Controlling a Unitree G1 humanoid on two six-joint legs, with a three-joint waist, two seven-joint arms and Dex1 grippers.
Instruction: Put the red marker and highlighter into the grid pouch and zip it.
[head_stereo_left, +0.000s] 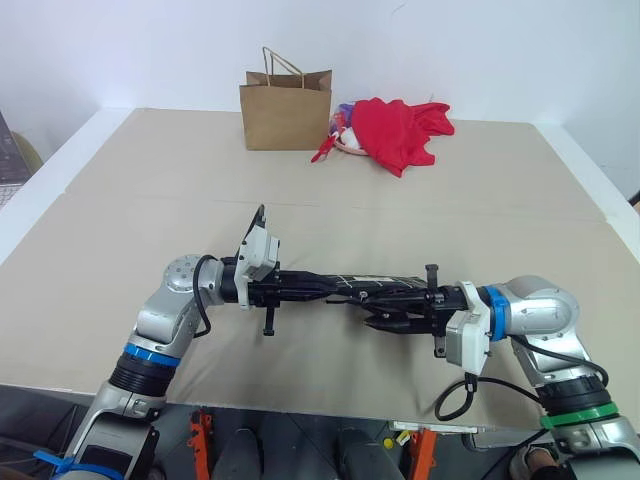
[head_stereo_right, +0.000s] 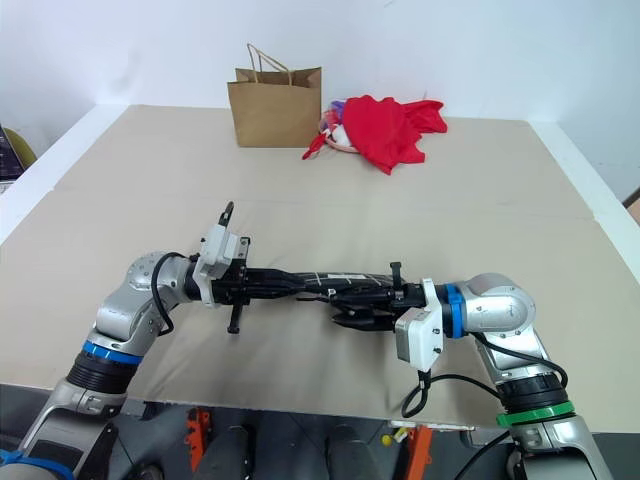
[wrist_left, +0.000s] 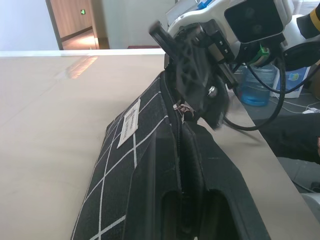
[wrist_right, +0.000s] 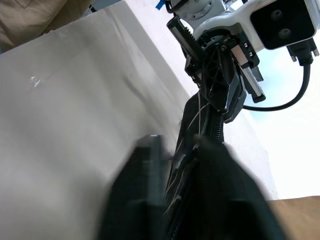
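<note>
Above the beige table, the flat black white-gridded fabric pouch hangs between both grippers: left gripper clamped at nine o'clock, right gripper closing at three o'clock.

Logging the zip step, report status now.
Left end effector shut on grid pouch, held above table. Right end effector closing at pouch's other end, by the zipper. Nothing in the way.

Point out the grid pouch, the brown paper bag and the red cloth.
grid pouch (wrist_left: 120, 165): left wrist view, on its gridded side panel.
brown paper bag (head_stereo_left: 285, 118): left eye view, on its front face.
red cloth (head_stereo_left: 400, 130): left eye view, on its bunched middle.
</note>
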